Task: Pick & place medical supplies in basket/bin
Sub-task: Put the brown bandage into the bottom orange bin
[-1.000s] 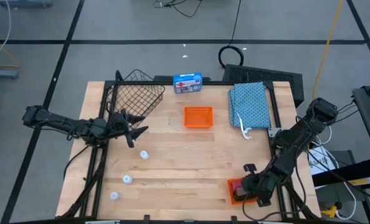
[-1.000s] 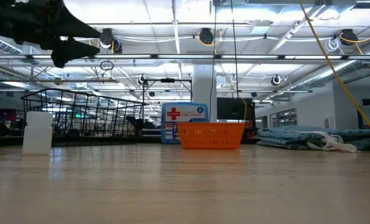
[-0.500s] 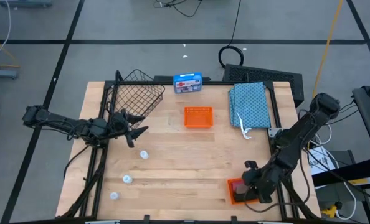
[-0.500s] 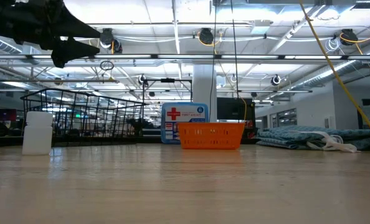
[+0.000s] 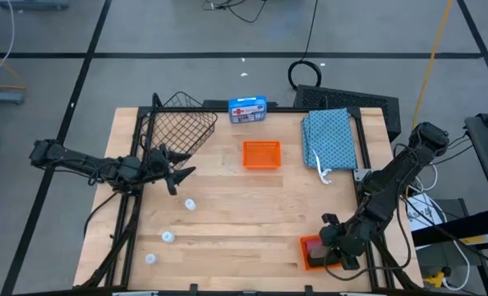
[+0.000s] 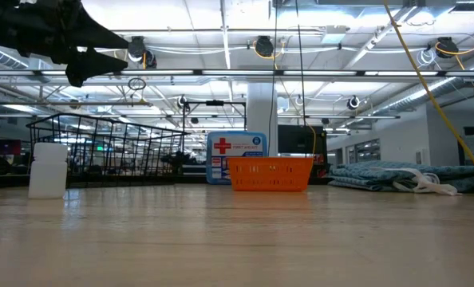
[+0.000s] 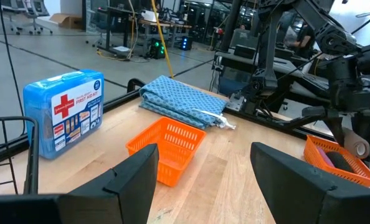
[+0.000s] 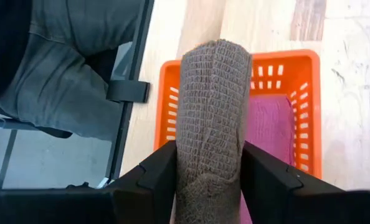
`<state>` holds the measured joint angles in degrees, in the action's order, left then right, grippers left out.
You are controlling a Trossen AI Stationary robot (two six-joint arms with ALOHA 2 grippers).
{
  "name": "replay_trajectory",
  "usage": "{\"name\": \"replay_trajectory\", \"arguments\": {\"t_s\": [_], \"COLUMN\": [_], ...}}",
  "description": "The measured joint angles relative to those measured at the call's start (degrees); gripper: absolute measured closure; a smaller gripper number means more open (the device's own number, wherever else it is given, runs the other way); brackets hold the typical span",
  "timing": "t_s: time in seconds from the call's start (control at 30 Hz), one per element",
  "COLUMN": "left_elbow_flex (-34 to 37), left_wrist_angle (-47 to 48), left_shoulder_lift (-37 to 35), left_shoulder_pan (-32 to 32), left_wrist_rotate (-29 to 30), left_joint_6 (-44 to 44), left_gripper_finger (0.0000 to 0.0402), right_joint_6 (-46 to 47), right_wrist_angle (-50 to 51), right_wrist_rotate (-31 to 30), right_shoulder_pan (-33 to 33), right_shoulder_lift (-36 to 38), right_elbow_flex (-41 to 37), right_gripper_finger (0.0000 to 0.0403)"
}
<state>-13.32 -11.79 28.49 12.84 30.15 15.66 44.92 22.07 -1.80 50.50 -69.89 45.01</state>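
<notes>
My right gripper (image 8: 210, 152) is shut on the brown roll (image 8: 211, 87) over the near-right orange tray (image 8: 303, 118), where the pink roll (image 8: 269, 127) lies; a black roll shows beside it. In the high view this gripper (image 5: 336, 251) is at the table's near right corner. My left gripper (image 5: 181, 171) hangs open in the air beside the wire basket (image 5: 178, 123). It also shows high up in the low view (image 6: 101, 60). Three white vials (image 5: 190, 204) (image 5: 168, 237) (image 5: 150, 258) stand on the table's left. The folded teal cloth (image 5: 330, 138) lies flat at the far right. My right gripper pinches the brown roll between its two fingers (image 8: 151, 171), which sit on opposite sides of the roll's rear half (image 8: 188, 165). They come from above, and the roll lies along them with its free end (image 8: 215, 53) pointing at the tray. Whether that end touches the tray, I cannot tell.
A second orange tray (image 5: 261, 154) sits at the table's middle, toward the far edge. A blue first-aid box (image 5: 247, 108) stands on the far edge beside the basket. Bare wood lies between the vials and the near-right tray. Black frame rails (image 5: 363, 148) run along the left and right sides.
The right arm has shifted slightly over the near-right tray, its elbow moving a little toward the far edge, while its gripper stays shut on the brown roll. The left arm has kept still.
</notes>
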Motion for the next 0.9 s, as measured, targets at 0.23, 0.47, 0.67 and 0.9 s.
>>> {"name": "replay_trajectory", "arguments": {"t_s": [0.23, 0.47, 0.67, 0.9], "left_elbow_flex": [0.0, 0.0, 0.0, 0.0], "left_wrist_angle": [0.0, 0.0, 0.0, 0.0], "left_shoulder_lift": [0.0, 0.0, 0.0, 0.0], "left_shoulder_pan": [0.0, 0.0, 0.0, 0.0], "left_wrist_rotate": [0.0, 0.0, 0.0, 0.0], "left_joint_6": [0.0, 0.0, 0.0, 0.0], "left_gripper_finger": [0.0137, 0.0137, 0.0137, 0.0137], "right_joint_6": [-1.3, -1.7, -2.8, -7.9], "right_wrist_angle": [-0.8, -0.8, -0.8, -9.2], "right_wrist_rotate": [-0.1, -0.1, -0.1, -2.9], "right_shoulder_pan": [0.0, 0.0, 0.0, -0.5], "right_shoulder_lift": [0.0, 0.0, 0.0, 0.0], "right_elbow_flex": [0.0, 0.0, 0.0, 0.0], "right_gripper_finger": [0.0233, 0.0225, 0.0230, 0.0233]}}
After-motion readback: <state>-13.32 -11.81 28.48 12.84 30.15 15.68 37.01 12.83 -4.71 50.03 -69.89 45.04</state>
